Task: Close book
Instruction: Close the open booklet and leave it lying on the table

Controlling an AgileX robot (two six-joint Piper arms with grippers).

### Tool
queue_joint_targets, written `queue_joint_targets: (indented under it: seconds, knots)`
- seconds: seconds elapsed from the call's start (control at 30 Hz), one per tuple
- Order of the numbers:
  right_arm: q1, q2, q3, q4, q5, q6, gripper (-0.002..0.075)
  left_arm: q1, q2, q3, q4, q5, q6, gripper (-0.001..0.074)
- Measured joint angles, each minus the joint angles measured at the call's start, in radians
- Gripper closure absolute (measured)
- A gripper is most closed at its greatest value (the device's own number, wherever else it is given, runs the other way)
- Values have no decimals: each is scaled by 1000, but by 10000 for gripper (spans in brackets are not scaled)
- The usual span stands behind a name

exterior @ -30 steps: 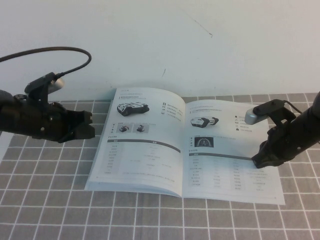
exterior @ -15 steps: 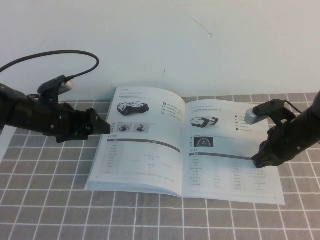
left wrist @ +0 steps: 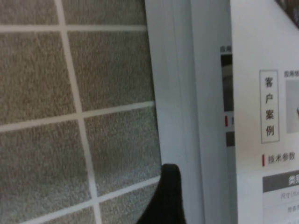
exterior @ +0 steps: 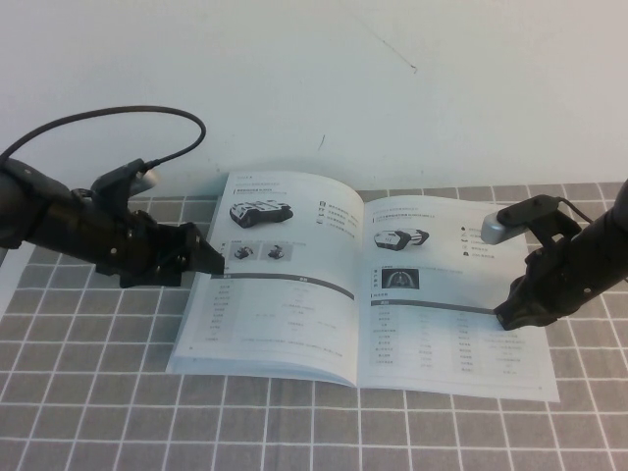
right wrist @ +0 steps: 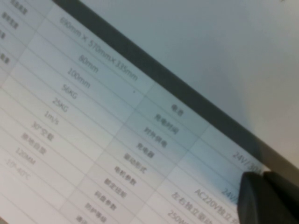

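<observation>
**Q:** Grey checked mat [exterior: 98, 392]: what lies on it?
**A:** Book [exterior: 294, 285], open flat, approx. mid-table, far edge near the white wall [exterior: 392, 98]. Both pages face up, w/ product photos at top and spec tables below. Left half shows a thicker stack of leaves at its near edge.

**Q:** Where's the left gripper [exterior: 208, 258] w.r.t. the book?
**A:** Low over the mat, at the book's left edge, approx. level w/ the small photos on the left page. Touching or just short: can't tell from the high view. In the left wrist view, the stacked page edges run right alongside it. Clenched or released: can't tell. A black cable [exterior: 98, 116] loops up behind that arm.

**Q:** And the right gripper [exterior: 512, 316]?
**A:** Opp. side, set down on the right page near its outer edge, at the dark rule above the table. It looks closed up w/ nothing held in it, resting on paper only. In the right wrist view, table rows fill the frame and the dark tip sits on them.

**Q:** Book state?
**A:** Fully open, not yet closed.
</observation>
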Motion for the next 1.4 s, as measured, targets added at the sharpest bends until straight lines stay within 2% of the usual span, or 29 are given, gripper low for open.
queue_joint_targets:
  seconds: [0.57,0.83,1.13,1.27,1.4]
  knots:
    - [0,0,0,0,6,1,729,0,38,-11,54,69,-97,139]
    - [0,0,0,0,8,2,729,0,56,-11,-18,122,-99,144]
    - [0,0,-1,0,10,2,729,-64,72,-22,-47,117,-93,153]
    - [0,0,-1,0,10,2,729,-99,87,-23,-143,145,-59,153]
    - [0,0,-1,0,10,2,729,-109,98,-18,-338,244,35,153]
